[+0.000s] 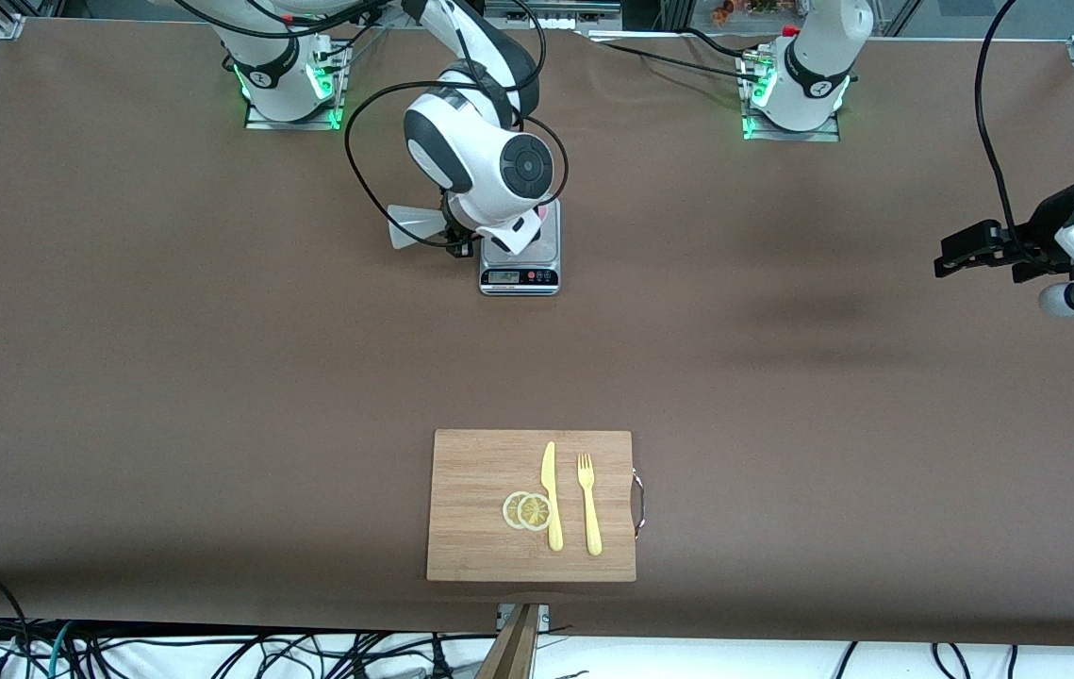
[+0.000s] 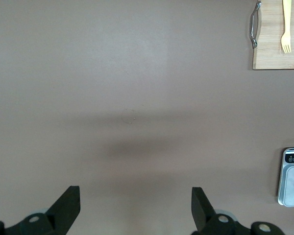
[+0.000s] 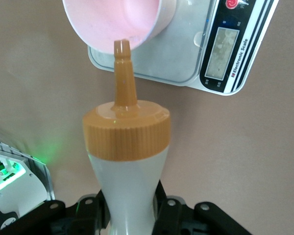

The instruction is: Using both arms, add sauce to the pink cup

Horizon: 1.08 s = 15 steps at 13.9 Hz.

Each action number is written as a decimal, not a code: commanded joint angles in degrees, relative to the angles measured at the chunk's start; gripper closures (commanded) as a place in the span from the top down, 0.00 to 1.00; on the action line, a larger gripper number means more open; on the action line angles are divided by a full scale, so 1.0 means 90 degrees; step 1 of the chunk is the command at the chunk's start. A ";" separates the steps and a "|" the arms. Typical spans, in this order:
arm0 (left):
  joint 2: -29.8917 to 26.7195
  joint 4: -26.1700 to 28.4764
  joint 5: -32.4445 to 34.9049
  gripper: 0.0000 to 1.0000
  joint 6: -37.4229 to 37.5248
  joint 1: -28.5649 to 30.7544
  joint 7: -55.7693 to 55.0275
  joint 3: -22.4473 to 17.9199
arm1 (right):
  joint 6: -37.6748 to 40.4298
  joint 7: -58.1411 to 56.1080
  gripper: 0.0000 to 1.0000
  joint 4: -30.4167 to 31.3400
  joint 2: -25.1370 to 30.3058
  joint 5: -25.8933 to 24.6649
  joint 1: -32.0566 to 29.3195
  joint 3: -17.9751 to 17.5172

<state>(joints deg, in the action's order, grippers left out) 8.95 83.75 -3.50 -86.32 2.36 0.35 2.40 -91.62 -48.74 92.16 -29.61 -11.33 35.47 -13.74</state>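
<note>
Right gripper [image 3: 130, 208] is clamped on the body of the sauce bottle [image 3: 126, 166], held tipped over the scale [image 1: 520, 262] with its orange nozzle at the rim of the pink cup [image 3: 118, 20], which stands on the scale. Left gripper [image 2: 135, 208] waits with fingers spread wide and empty, over bare table [image 1: 782, 377] toward the left arm's end.
</note>
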 commanded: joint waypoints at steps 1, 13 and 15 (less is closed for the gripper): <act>0.0080 -0.0174 -0.0012 1.00 0.0138 0.0002 0.0078 -0.0013 | 0.0180 0.0113 0.08 -0.0298 -0.0050 -0.0137 0.0044 -0.0065; 0.0080 -0.0174 -0.0012 1.00 0.0138 0.0002 0.0078 -0.0013 | -0.0736 -0.1165 0.08 -0.0046 0.0145 0.1355 -0.0766 -0.0016; 0.0080 -0.0174 -0.0012 1.00 0.0138 0.0002 0.0078 -0.0013 | -0.1078 -0.1827 0.08 0.0149 0.0242 0.1823 -0.0990 0.0129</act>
<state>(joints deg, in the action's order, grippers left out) 8.95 83.75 -3.50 -86.32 2.36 0.35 2.40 -98.93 -59.74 91.22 -29.55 1.11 28.60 -13.42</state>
